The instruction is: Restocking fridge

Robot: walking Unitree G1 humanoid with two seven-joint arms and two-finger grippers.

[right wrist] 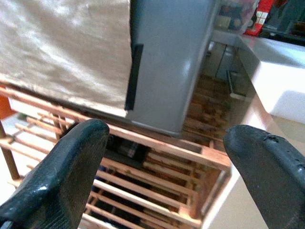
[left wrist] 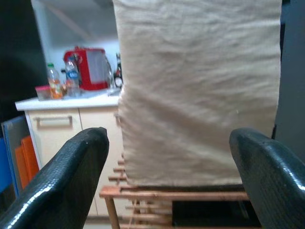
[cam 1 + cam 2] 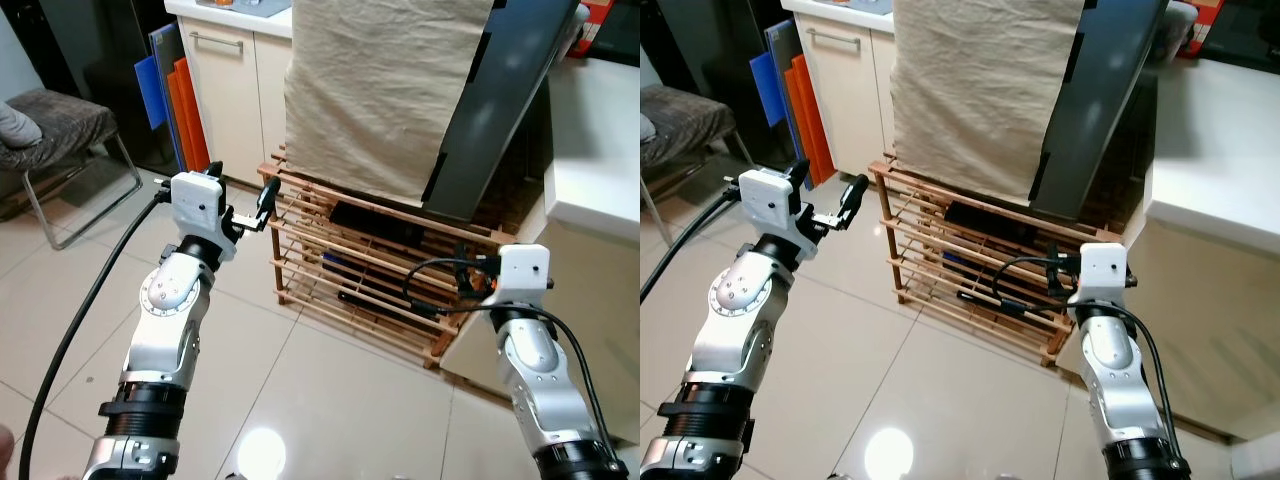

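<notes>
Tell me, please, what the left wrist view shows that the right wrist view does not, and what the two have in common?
Left wrist view alone: a red appliance and two bottles on a white counter, above a cream cabinet with a handle.

Right wrist view alone: a white counter to the right of the grey fridge.

Both: the beige cloth hanging over the wooden slatted rack, seen between the open black fingers of that arm's tool, left tool and right tool.

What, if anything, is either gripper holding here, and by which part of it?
Nothing is held. The left gripper and the right gripper both have their jaws spread wide with nothing between them, facing the cloth-draped fridge on its wooden rack.
</notes>
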